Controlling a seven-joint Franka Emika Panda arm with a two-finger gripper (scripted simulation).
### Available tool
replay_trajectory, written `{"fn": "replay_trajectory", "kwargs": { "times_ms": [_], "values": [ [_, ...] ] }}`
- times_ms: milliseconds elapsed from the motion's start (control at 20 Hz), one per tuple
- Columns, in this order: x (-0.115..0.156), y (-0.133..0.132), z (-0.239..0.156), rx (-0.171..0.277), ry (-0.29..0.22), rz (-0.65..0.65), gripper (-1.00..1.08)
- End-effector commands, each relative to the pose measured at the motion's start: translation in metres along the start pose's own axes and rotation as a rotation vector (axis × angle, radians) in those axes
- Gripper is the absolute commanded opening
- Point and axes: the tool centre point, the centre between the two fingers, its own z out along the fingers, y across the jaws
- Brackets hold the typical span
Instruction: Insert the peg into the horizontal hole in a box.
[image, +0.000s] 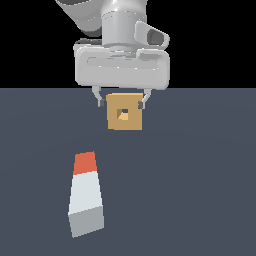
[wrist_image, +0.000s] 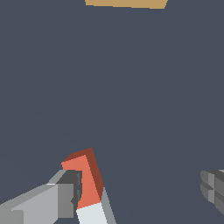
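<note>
Surface: flat, matt slate-blue floor (image: 200, 200) filling the lower two thirds of the exterior view and nearly all of the wrist view; no markings or seams.

Room: plain black backdrop above the floor line in the exterior view.

Peg (image: 86, 195): lower left of centre in the exterior view, lying on the floor. Long square bar seen foreshortened; orange-red section at the far end, white middle, grey square end face nearest the camera. It runs almost straight up the exterior view. In the wrist view the red end (wrist_image: 85, 179) and a short white stretch show low in the frame.

Box (image: 125, 111): upper centre of the exterior view, well apart from the peg. Small tan square block, face toward the camera, very slightly tilted.

Hole (image: 124, 114): small square opening in the middle of the box's face, dark with a lighter tan inner wall showing. In the wrist view only a tan strip (wrist_image: 127, 3) of the box shows at the frame's edge.

Gripper (image: 122, 102): top centre of the exterior view, pale grey body on the arm, pointing down. Fingers spread wide, one tip (image: 101, 101) showing on each side of the box's upper corners; whether they touch the box cannot be told. In the wrist view one finger (wrist_image: 70, 192) sits just beside the peg's red end, the other far off at the frame's edge; nothing is held
</note>
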Motion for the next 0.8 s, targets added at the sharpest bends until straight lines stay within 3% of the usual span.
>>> {"fn": "replay_trajectory", "kwargs": {
  "times_ms": [0,400,750],
  "values": [
    [0.000,0.000,0.000,0.000,0.000,0.000,1.00],
    [-0.011,-0.006,0.007,-0.004,-0.002,-0.026,1.00],
    [-0.040,-0.020,0.024,-0.013,-0.008,-0.090,1.00]
  ]
}}
